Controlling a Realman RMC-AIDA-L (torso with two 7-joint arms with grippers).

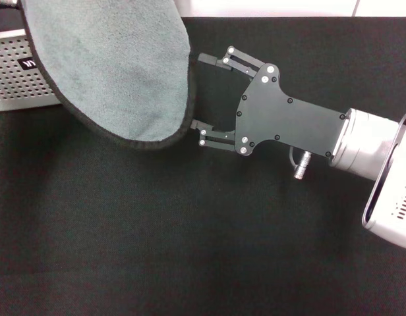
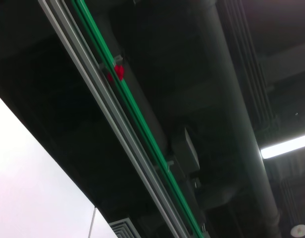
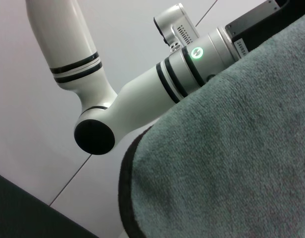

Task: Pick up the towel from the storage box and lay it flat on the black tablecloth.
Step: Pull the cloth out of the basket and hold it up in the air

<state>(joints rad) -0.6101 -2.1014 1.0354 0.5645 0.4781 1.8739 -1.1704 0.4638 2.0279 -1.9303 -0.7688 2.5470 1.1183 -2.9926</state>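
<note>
One towel (image 1: 114,62) hangs in the air over the far left part of the worktop, its grey-green face turned toward the head camera and its dark trim running along a rounded lower edge. It droops in front of the one storage box (image 1: 18,72), hiding most of it; only a stretch of the perforated light grey wall and part of the black label show at the far left edge. The top of the towel runs out of the head view, so what holds it up there is not visible.

One black tablecloth (image 1: 190,243) covers the worktop from the near edge to the far edge, where a pale strip of bare surface shows beyond it.

The right gripper (image 1: 198,92) reaches in from the right edge, held well above the tablecloth and pointing toward the towel. Its two fingers (image 1: 213,135) are spread wide, both just to the right of the towel's hanging right border; the tips lie just at the trim, and whether they touch the cloth cannot be told.

In the right wrist view the towel (image 3: 227,148) fills the lower right of the frame close up, with the left arm (image 3: 142,94) in white behind it, a green light lit on its wrist.

The left gripper is only partly seen, in the right wrist view; the left wrist camera looks up at the ceiling rails (image 2: 123,124).
</note>
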